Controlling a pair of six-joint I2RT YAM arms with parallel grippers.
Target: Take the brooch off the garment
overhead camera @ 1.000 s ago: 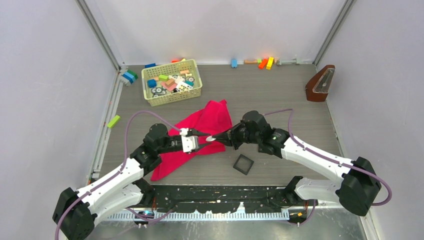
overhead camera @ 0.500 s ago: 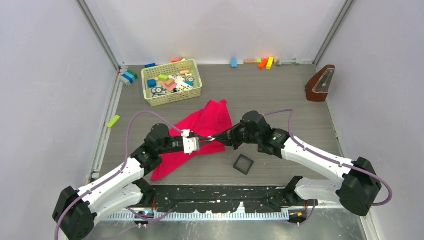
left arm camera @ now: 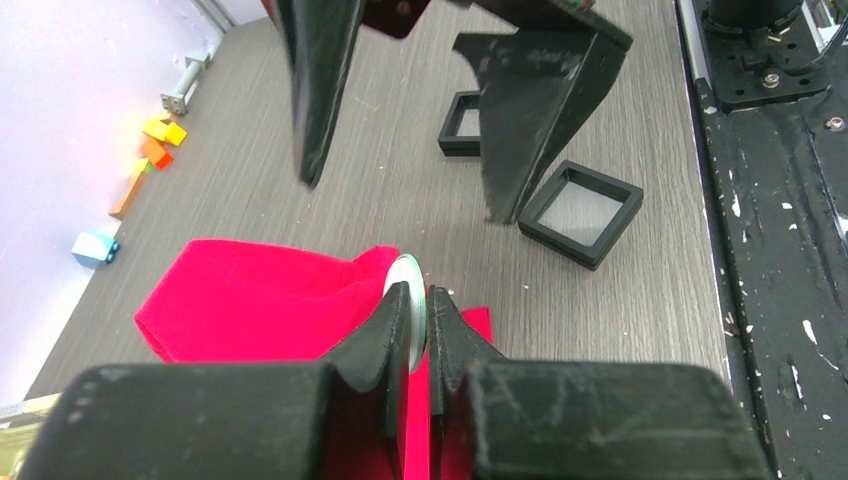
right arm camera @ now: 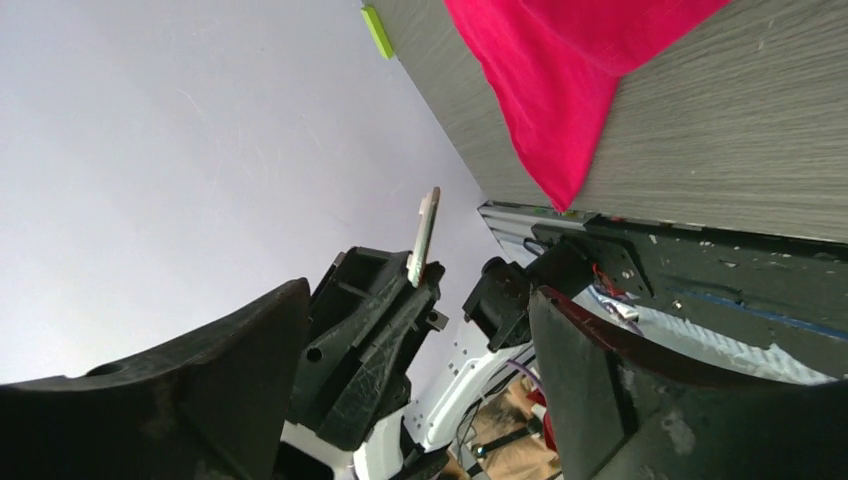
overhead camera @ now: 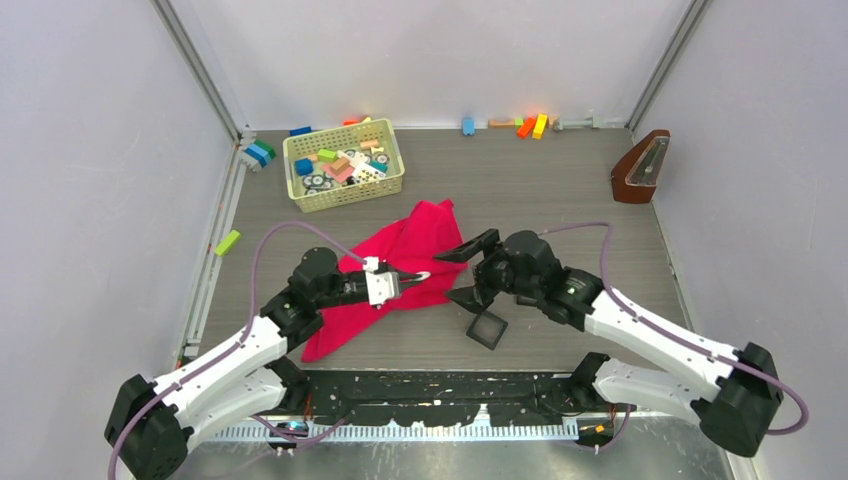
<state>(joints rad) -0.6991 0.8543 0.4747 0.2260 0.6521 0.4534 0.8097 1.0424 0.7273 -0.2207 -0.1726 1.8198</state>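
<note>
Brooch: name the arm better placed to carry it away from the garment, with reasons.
Left. The left gripper is shut on the brooch, edge-on between its fingers over the garment. The right gripper is open and empty near a black tray.

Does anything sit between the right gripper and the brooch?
Nothing visible does. The brooch stands pinched in the left gripper, and the open right gripper faces it across empty space.

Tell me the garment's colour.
The garment is plain bright crimson-pink, clearest in the top external view.
</note>
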